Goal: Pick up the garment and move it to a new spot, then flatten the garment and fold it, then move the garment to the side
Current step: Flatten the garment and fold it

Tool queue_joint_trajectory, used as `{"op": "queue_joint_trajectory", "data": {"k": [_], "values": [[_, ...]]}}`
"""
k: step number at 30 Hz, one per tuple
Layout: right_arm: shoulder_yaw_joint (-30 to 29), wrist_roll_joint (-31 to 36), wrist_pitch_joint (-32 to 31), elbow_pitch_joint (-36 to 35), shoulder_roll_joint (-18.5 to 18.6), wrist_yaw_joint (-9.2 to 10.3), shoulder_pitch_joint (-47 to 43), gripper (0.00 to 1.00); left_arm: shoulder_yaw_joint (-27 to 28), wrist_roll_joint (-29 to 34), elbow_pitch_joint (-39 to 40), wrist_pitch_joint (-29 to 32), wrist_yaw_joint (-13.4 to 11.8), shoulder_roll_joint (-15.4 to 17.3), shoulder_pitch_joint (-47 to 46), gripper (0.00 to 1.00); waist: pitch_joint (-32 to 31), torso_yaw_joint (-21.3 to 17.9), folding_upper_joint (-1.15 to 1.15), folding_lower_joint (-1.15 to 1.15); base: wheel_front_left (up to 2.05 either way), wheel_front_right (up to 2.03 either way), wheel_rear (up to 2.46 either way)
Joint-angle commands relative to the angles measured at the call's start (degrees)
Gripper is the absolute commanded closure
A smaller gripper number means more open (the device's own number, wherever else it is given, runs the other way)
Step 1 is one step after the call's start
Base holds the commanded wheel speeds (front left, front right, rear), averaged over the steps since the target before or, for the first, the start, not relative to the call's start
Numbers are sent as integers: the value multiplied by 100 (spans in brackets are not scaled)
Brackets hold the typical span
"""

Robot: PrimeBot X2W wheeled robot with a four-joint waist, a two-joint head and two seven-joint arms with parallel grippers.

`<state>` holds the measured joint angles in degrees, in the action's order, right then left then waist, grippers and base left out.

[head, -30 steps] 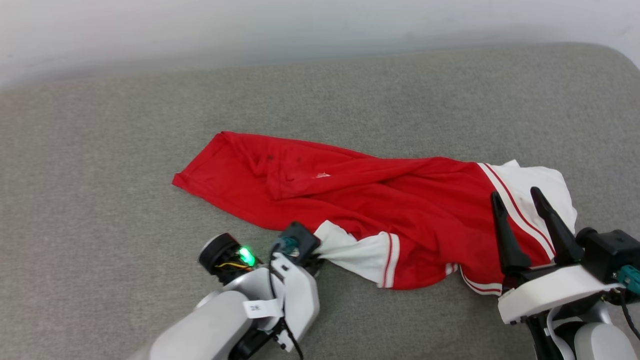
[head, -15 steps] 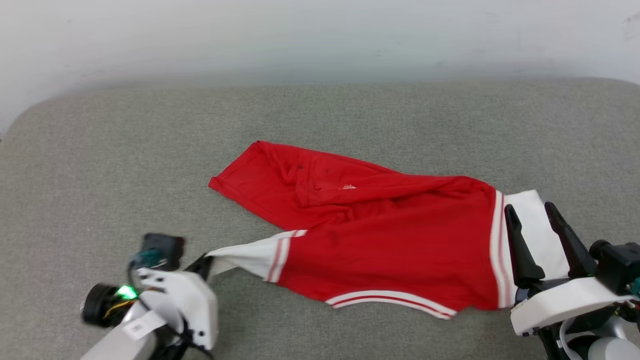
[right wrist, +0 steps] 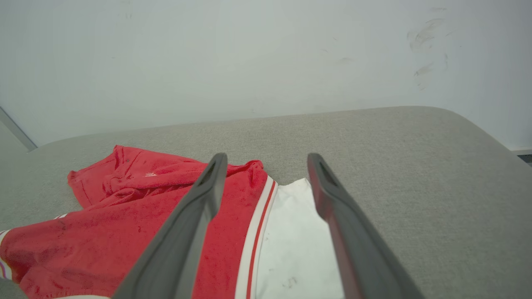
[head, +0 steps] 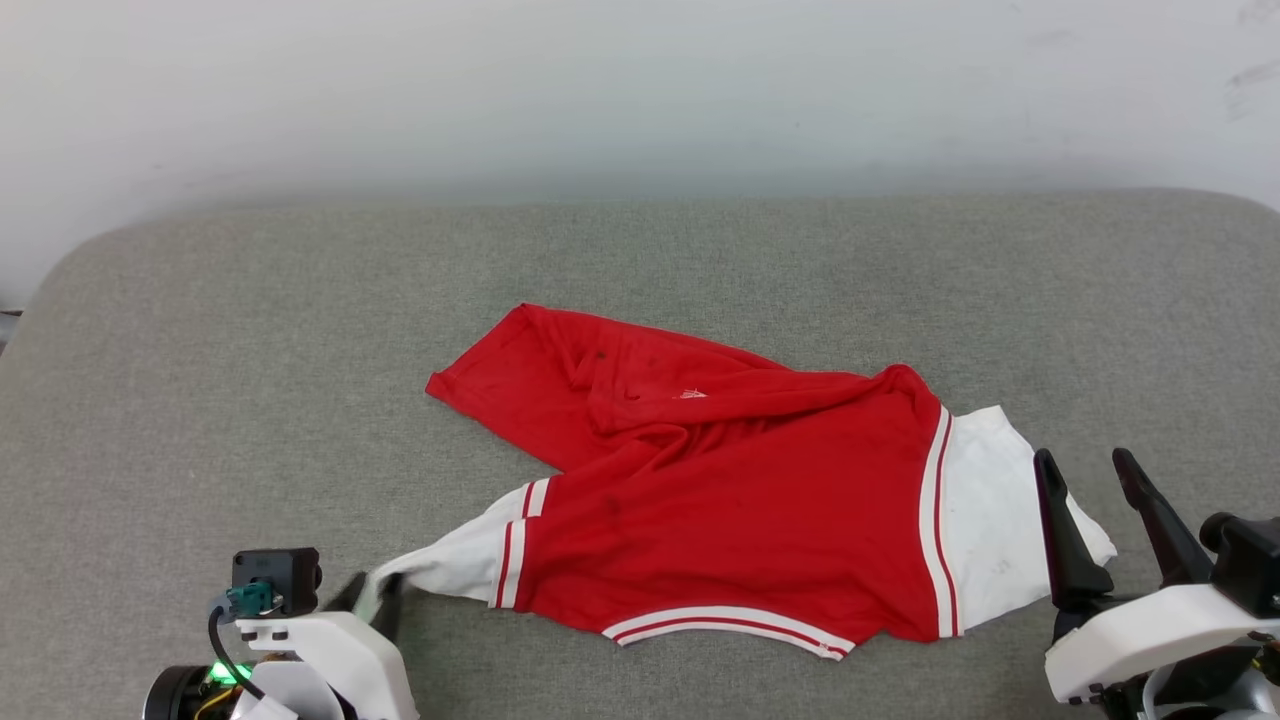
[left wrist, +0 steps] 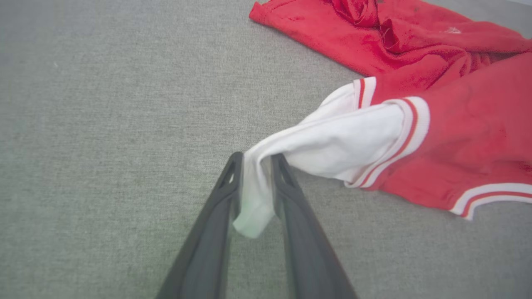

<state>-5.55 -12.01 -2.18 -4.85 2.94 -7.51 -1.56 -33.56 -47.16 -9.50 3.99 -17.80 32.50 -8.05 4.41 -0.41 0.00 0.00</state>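
Grey cushion [head: 200, 350] below us, the red shirt [head: 740, 500] lies rumpled mid-cushion, our left gripper [left wrist: 255, 166] letting go of its left sleeve [left wrist: 332, 149], right gripper [head: 1085, 458] spread wide over its right sleeve [head: 985, 520], so we're flattening, and next we'd reckon on pinching that side and tugging outward.

open grey cushion [head: 200, 350] all round garment [head: 720, 500], wall [head: 640, 90] behind

Grey woven-fabric surface [head: 200, 350], flat, fine even weave, far corners rounded. Behind it a pale, off-white wall [head: 640, 90], meeting the surface's far edge. Faint dark scuff marks [right wrist: 424, 35] on the wall, upper right in the right wrist view.
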Motion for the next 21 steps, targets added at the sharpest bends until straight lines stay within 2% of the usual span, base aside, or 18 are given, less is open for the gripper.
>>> {"op": "queue_joint_trajectory", "data": {"k": [1,6,12,21], "values": [[-39,-9,-44,-6,-11,4,-104,0,32,84,34,-163,-47,-33,-3,0,-47,-1,0,0,0,0,0],[-255,-125,-260,83,-11,4,-204,0,166,302,242,-752,-143,-97,-97,0,-157,-18,0,0,0,0,0],[-779,-215,-761,445,-10,4,-307,0,186,598,647,-1235,-324,-161,-159,0,-222,-2,0,0,0,0,0],[-1491,-365,-2299,1087,75,4,55,0,152,832,1054,-1471,-430,-247,-355,0,81,136,0,0,0,0,0]]}}
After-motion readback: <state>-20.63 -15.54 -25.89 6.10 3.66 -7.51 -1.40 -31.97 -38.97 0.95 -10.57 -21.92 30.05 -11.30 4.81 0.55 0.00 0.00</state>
